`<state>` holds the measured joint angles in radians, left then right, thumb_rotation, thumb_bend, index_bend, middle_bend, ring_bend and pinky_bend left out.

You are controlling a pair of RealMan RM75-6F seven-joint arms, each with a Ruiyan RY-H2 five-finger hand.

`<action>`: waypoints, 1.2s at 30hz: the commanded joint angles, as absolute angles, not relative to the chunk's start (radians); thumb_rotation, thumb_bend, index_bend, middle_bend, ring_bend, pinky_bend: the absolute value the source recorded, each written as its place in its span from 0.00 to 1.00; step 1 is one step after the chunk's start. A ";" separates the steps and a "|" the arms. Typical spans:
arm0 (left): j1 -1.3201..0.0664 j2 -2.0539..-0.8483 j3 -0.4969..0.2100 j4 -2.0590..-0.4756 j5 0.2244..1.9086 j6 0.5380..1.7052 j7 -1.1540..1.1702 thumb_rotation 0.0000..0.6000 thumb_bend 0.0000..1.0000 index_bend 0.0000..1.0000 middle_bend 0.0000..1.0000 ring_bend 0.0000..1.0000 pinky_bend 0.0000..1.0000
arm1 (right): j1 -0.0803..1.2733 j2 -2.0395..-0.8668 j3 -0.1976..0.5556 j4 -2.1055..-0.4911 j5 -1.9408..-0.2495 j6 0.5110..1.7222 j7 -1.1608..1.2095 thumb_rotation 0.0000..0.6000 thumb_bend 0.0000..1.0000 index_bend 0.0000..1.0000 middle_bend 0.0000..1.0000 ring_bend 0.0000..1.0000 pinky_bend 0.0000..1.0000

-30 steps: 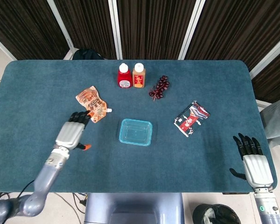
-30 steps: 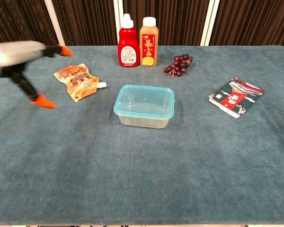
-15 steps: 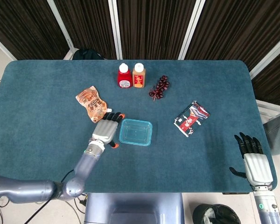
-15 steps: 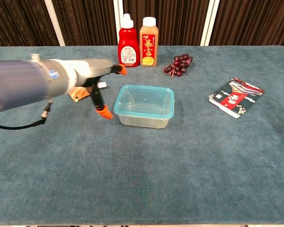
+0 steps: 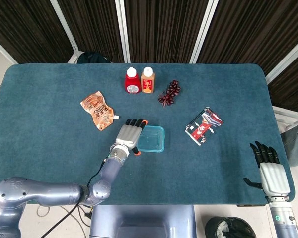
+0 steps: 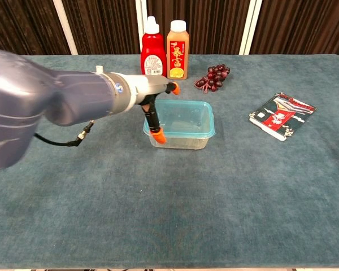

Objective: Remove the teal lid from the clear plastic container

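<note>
The clear plastic container (image 5: 155,140) (image 6: 183,140) stands mid-table with its teal lid (image 5: 156,136) (image 6: 190,117) seated on top. My left hand (image 5: 129,135) (image 6: 156,110) is at the container's left end. Its fingers stretch out over the lid's left edge, and an orange-tipped thumb hangs down by the front left corner. It grips nothing that I can see. My right hand (image 5: 273,173) hovers flat with fingers spread near the table's front right corner, far from the container, and shows in the head view only.
A red sauce bottle (image 5: 132,82) (image 6: 153,56), an orange bottle (image 5: 147,81) (image 6: 177,51) and grapes (image 5: 170,93) (image 6: 213,77) stand behind the container. An orange pouch (image 5: 98,110) lies to its left, a red-and-black packet (image 5: 203,126) (image 6: 282,116) to its right.
My left hand has swept right from beside the orange pouch to the container's left end. The container has slid slightly right. The right hand has stayed put.
</note>
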<state>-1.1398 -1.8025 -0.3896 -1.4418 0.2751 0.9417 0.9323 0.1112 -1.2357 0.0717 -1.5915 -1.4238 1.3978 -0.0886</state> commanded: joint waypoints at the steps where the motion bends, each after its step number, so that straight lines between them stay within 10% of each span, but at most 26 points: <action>1: -1.173 -1.832 -0.393 -1.395 0.241 0.921 0.932 1.00 0.00 0.00 0.00 0.00 0.00 | 0.112 -1.234 0.072 -1.594 -1.421 1.396 -0.090 1.00 0.19 0.00 0.00 0.00 0.00; 8: -1.218 -1.878 -0.391 -1.306 0.224 0.892 0.926 1.00 0.00 0.00 0.02 0.02 0.15 | 0.111 -1.231 0.071 -1.602 -1.417 1.393 -0.091 1.00 0.19 0.00 0.00 0.00 0.00; 14: -1.225 -1.917 -0.377 -1.244 0.348 0.882 0.853 1.00 0.09 0.13 0.23 0.23 0.42 | 0.110 -1.228 0.070 -1.611 -1.414 1.391 -0.091 1.00 0.19 0.00 0.00 0.00 0.00; 36: -1.109 -1.727 -0.243 -1.306 0.920 0.574 0.436 1.00 0.09 0.15 0.22 0.20 0.37 | 0.185 -1.363 0.017 -1.757 -1.529 1.310 -0.323 1.00 0.19 0.00 0.00 0.00 0.00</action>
